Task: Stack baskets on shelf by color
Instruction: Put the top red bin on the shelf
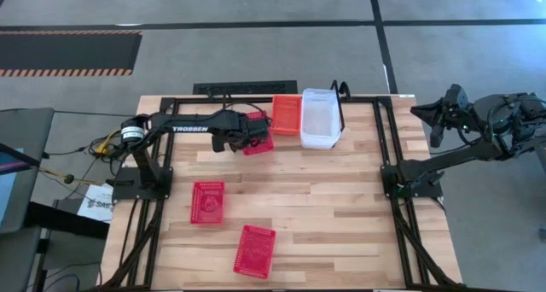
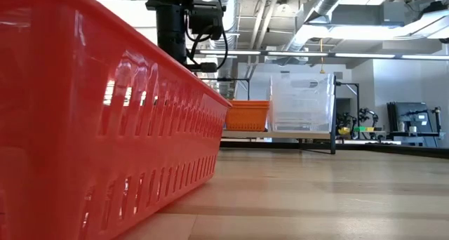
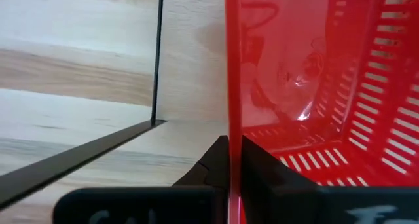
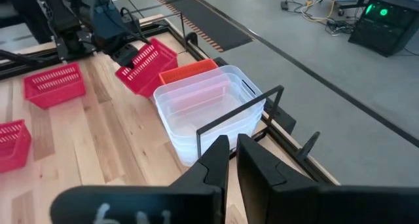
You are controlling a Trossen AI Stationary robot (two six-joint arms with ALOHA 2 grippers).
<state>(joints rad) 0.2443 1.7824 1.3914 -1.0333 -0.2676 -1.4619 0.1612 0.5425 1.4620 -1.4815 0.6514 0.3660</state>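
My left gripper is at the table's far side, shut on a red basket that is tipped up beside the orange basket. The orange basket and a clear basket stand side by side on the black rod shelf, near its looped end. Two more red baskets lie flat on the table. My right gripper hovers slightly open beyond the table's right edge, touching nothing. My left gripper pinches one side wall of the red basket at its rim, one finger inside and one outside. The basket is tilted in the hold, its mesh floor sloping moderately. I cannot tell whether its lower edge rests on anything.
A thin black shelf rod stands just beside the held basket. The nearest red basket fills the left of the low view. Bare wood lies in the table's middle and right. The black arm frame runs along both sides.
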